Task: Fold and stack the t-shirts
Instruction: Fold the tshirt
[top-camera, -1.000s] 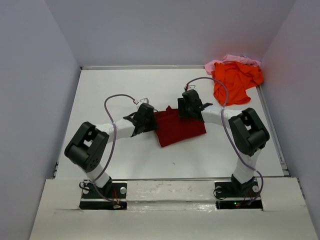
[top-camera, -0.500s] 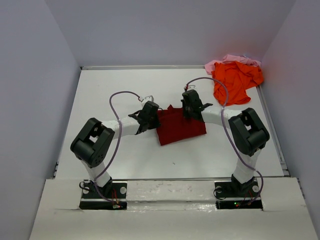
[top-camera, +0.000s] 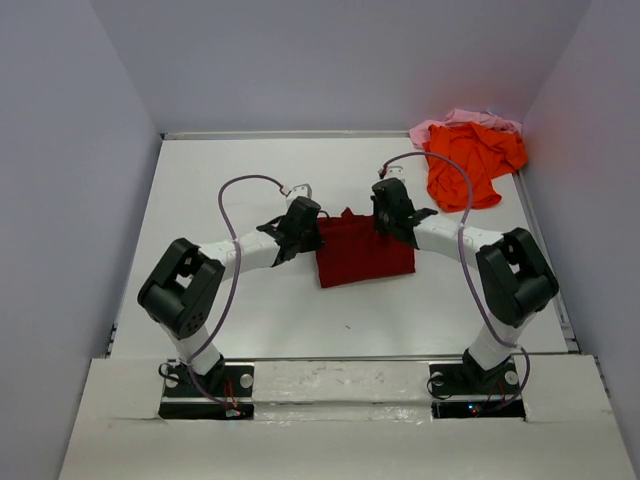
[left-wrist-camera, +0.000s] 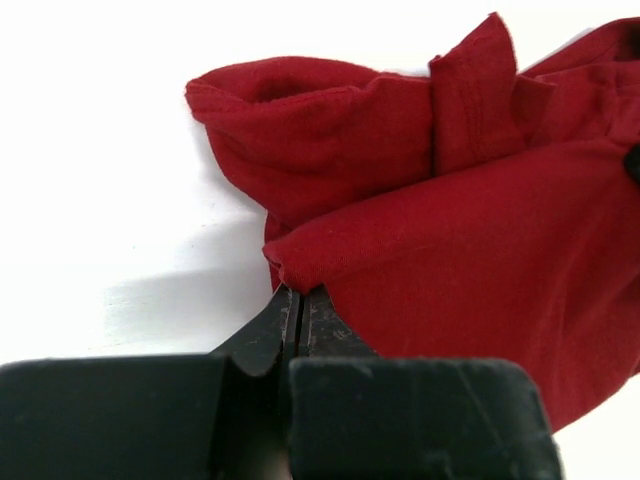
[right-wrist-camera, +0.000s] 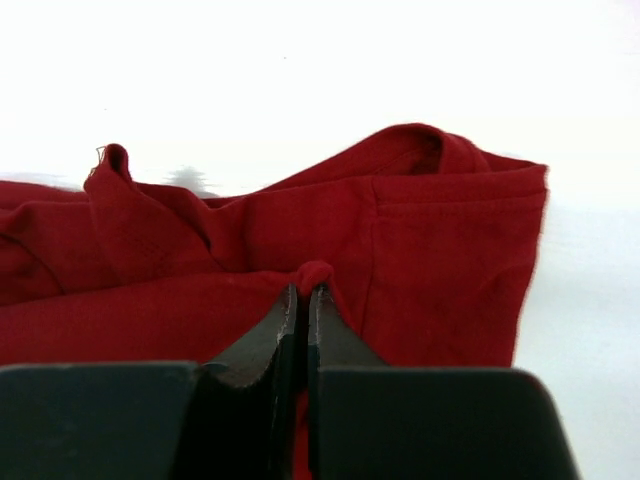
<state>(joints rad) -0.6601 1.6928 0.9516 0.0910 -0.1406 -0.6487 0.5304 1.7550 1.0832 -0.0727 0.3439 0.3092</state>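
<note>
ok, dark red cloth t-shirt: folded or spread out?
Folded, roughly: the dark red cloth t-shirt lies doubled into a compact block, layers overlapping in both wrist views. The left fingers and right fingers pinch its edges.

A white bench (top-camera: 250, 170) sits inside a three-sided enclosure of plain, pale grey-lavender panels: a back wall (top-camera: 340, 60), a left wall (top-camera: 60, 200) and a right wall (top-camera: 600, 200). A thin metal strip (top-camera: 290, 134) runs along the bench's far edge where it meets the back wall. A white board (top-camera: 340, 382) spans the near edge. The light is soft and even, and in both wrist views the bench surface glares bright white.
</note>
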